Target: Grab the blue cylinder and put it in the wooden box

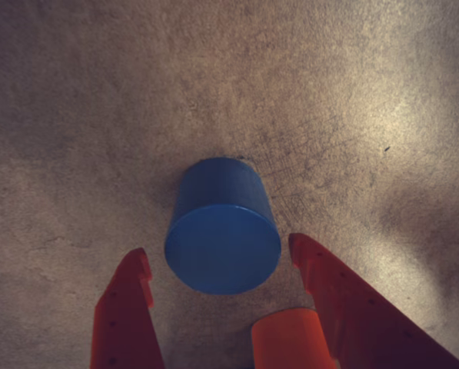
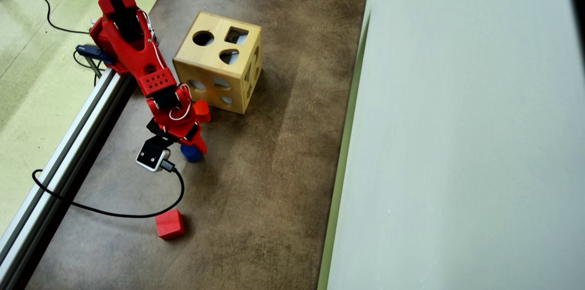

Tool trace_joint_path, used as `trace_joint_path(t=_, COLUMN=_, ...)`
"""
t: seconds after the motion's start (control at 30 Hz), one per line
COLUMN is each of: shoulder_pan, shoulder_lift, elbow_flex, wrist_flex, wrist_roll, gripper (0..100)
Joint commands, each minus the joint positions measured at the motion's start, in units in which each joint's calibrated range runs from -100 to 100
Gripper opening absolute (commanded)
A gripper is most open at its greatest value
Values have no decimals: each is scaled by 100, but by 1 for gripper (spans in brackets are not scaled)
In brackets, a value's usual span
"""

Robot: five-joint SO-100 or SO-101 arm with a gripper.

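Observation:
The blue cylinder (image 1: pixel 223 231) stands on its flat end on the brown table. In the wrist view my red gripper (image 1: pixel 217 247) is open, one fingertip on each side of the cylinder's near top edge, with a small gap on both sides. From overhead the gripper (image 2: pixel 195 147) hangs over the cylinder (image 2: pixel 190 155) and covers part of it. The wooden box (image 2: pixel 219 59), a light-wood cube with shape cut-outs, stands farther up the table, to the upper right of the gripper. It does not show in the wrist view.
A red-orange rounded block (image 2: pixel 202 111) lies between the arm and the box's lower left corner. A red cube (image 2: pixel 170 224) sits lower down, next to a black cable (image 2: pixel 119 213). An aluminium rail (image 2: pixel 68 144) runs along the table's left edge.

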Motion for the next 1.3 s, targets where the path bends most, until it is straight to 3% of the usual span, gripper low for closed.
trace_joint_path(t=0.0, shoulder_pan=36, shoulder_lift=-66, elbow_flex=-37, wrist_flex=-57, wrist_roll=0, gripper=28)
trace_joint_path(t=1.27, shoulder_pan=58, shoulder_lift=-75, elbow_flex=-91, wrist_flex=-57, wrist_roll=-15, gripper=23)
